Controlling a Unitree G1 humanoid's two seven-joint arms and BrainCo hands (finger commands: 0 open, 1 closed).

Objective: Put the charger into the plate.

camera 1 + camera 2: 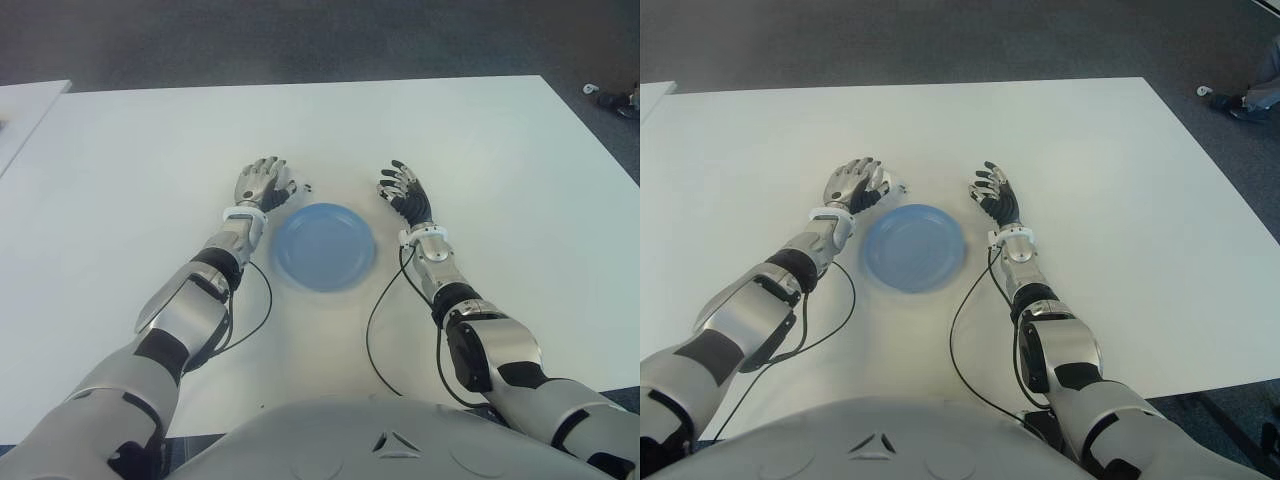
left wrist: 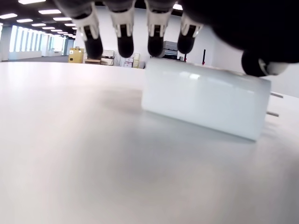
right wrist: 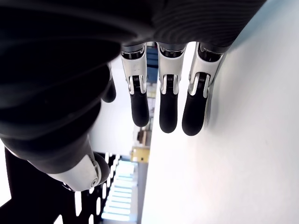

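A white charger [image 2: 205, 100] lies flat on the white table [image 1: 140, 150], its metal prongs sticking out at one end. My left hand [image 1: 265, 182] is arched over it just beyond the left rim of the blue plate [image 1: 325, 245]. Its fingers [image 2: 124, 39] hang spread above the charger's far side, the thumb is near the prong end, and none is closed on it. From the eye views the hand hides most of the charger. The plate holds nothing. My right hand [image 1: 403, 188] shows to the right of the plate, fingers [image 3: 168, 107] stretched out and holding nothing.
Black cables [image 1: 375, 320] loop from both wrists across the table in front of the plate. A second white table [image 1: 25, 110] shows at the far left. Dark floor lies beyond the far edge, with a person's shoe [image 1: 1240, 100] at the far right.
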